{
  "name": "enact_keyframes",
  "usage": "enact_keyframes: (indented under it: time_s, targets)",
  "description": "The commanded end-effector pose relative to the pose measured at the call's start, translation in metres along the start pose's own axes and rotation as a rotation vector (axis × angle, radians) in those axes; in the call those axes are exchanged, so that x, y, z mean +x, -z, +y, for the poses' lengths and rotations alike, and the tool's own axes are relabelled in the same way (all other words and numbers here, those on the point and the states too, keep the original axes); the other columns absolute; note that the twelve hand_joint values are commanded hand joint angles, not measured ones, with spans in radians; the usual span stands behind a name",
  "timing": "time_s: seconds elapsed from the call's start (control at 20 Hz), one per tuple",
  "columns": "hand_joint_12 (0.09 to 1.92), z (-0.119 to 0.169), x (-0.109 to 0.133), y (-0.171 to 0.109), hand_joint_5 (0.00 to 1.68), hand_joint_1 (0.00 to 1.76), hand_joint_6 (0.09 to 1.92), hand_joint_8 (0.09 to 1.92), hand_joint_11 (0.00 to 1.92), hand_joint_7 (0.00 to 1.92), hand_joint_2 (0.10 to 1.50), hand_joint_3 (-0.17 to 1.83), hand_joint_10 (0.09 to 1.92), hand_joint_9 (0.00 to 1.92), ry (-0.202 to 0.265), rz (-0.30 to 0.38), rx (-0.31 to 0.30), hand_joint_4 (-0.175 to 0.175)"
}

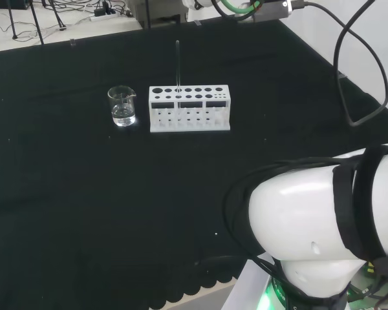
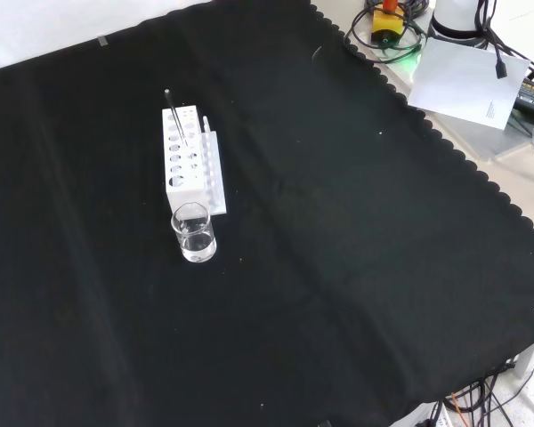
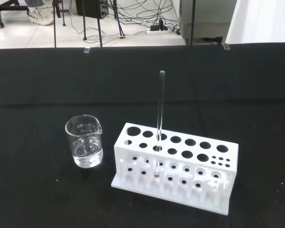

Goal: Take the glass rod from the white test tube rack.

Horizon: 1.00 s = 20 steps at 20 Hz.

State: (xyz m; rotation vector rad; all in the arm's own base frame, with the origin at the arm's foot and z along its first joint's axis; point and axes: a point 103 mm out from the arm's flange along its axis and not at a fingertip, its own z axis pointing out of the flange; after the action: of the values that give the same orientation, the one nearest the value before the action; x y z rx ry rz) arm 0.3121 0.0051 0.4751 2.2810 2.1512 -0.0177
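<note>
A clear glass rod [image 1: 178, 63] [image 2: 175, 115] [image 3: 159, 113] stands upright in a hole of the white test tube rack [image 1: 189, 108] [image 2: 188, 161] [image 3: 175, 167], near the end of the rack that faces the beaker. The rack stands on the black cloth, and its other holes look empty. Nothing touches the rod.
A small glass beaker [image 1: 121, 106] [image 2: 194, 233] [image 3: 84, 141] with a little clear liquid stands just beside the rack. The arm's white links [image 1: 323, 219] fill the lower right of the head view. Cables and paper [image 2: 467, 80] lie beyond the cloth's scalloped edge.
</note>
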Motion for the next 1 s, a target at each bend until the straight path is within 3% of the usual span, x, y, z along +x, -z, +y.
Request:
enact_keyframes:
  time_s: [0.05,0.2,0.65,1.0]
  targets:
    - [1.26,0.028,-0.013,0.001,0.05,0.61,0.09,0.57,0.00,0.00,0.86,0.48,0.85,0.05,0.007,0.006,-0.001,-0.072]
    - [1.33,0.044,-0.011,0.001,0.07,0.60,0.09,0.68,0.00,0.00,0.85,0.49,0.89,0.11,0.011,-0.005,0.003,-0.074]
    - [1.40,0.096,-0.007,-0.001,0.10,0.59,0.09,0.76,0.00,0.01,0.85,0.51,0.92,0.21,0.036,0.000,-0.008,-0.080]
    - [1.40,0.143,-0.001,-0.017,0.12,0.59,0.09,0.78,0.00,0.03,0.86,0.51,0.92,0.22,0.056,-0.025,0.043,-0.081]
